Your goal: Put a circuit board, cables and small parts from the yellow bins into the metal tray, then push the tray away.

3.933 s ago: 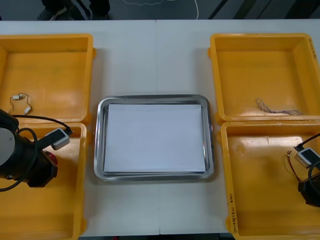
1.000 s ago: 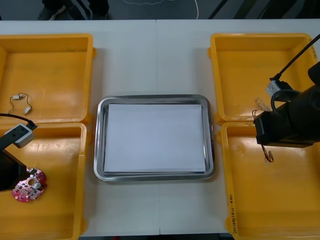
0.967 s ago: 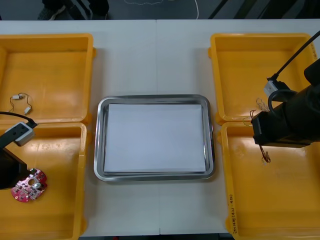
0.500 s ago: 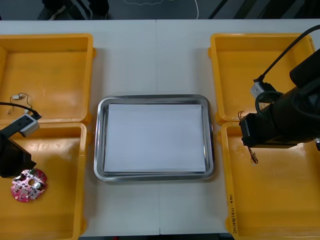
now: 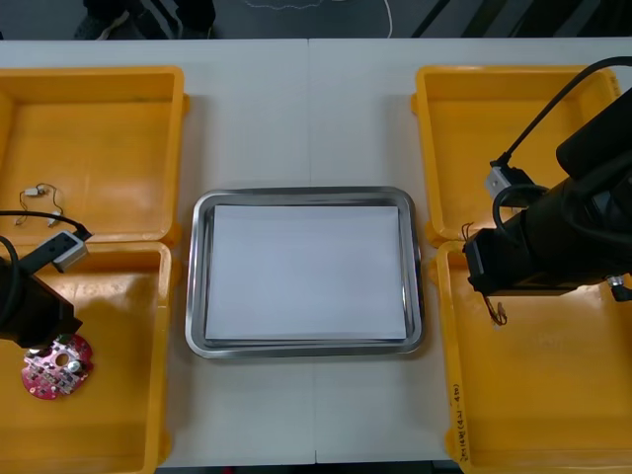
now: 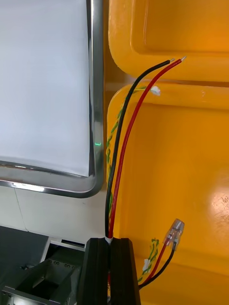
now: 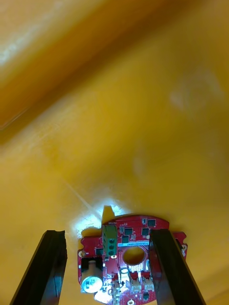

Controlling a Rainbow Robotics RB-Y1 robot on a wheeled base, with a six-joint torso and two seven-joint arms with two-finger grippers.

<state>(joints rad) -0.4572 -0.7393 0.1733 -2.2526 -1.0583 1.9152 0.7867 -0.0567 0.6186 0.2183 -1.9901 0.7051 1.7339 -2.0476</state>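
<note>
Right gripper [image 6: 112, 248], clamped on the cables [image 6: 120, 143], has shifted left to the yellow bins' tray-side edge at mid-right; release looks next. Left gripper [image 7: 107, 245], lower left, fingers apart astride the circuit board [image 5: 56, 363] in its yellow bin [image 5: 138, 415]; grasp pending.

1. Front view: bright, even overhead light on the desk [image 5: 296, 109]; the room [image 5: 296, 15] beyond its 12 o'clock edge lies dark.
2. Metal tray [image 5: 196, 286], centre: the rim mirrors dark and light bands; the white inside is brightest and shadowless.
3. Left wrist view: a white glare patch [image 7: 93, 217] on the yellow bin [image 7: 143, 95] floor, just beyond the circuit board [image 7: 138, 238], between the fingers [image 7: 47, 267] of the left tool [image 7: 106, 234].
4. Right wrist view: a green light spot [image 6: 97, 142] on the tray rim.
</note>
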